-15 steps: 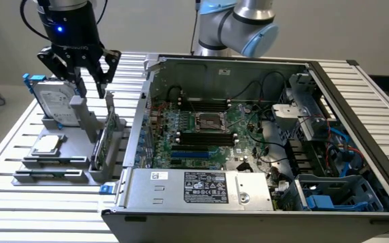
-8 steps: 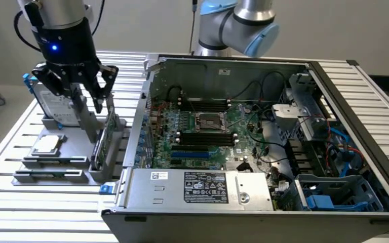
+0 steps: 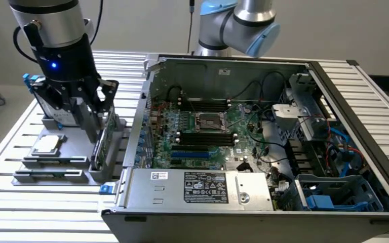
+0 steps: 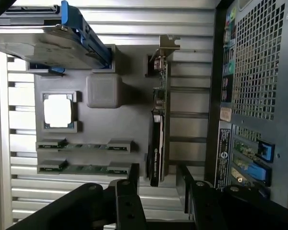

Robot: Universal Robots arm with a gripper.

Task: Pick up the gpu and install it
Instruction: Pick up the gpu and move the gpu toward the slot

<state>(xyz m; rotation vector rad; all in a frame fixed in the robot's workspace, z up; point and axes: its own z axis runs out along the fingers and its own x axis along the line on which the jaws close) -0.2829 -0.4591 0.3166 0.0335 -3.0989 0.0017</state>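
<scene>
The gpu (image 3: pixel 104 143) stands on its long edge in a slot of the grey parts tray (image 3: pixel 59 163), at the exterior view's left, beside the open computer case (image 3: pixel 356 96). In the wrist view the gpu (image 4: pixel 158 124) shows edge-on, a green board with a black cover and a silver bracket at its far end. My gripper (image 3: pixel 94 126) hangs directly over the card, open. Its two black fingers (image 4: pixel 133 178) stand one on each side of the card's near end without touching it. Nothing is held.
The tray (image 4: pixel 120 129) also carries a silver hard drive in a blue frame (image 4: pixel 53 43), a processor (image 4: pixel 57 111) and two memory sticks (image 4: pixel 81 143). The case wall (image 4: pixel 249 96) stands close beside the tray. Inside the case lie the motherboard (image 3: pixel 204 132) and a blue slot (image 3: pixel 188 153).
</scene>
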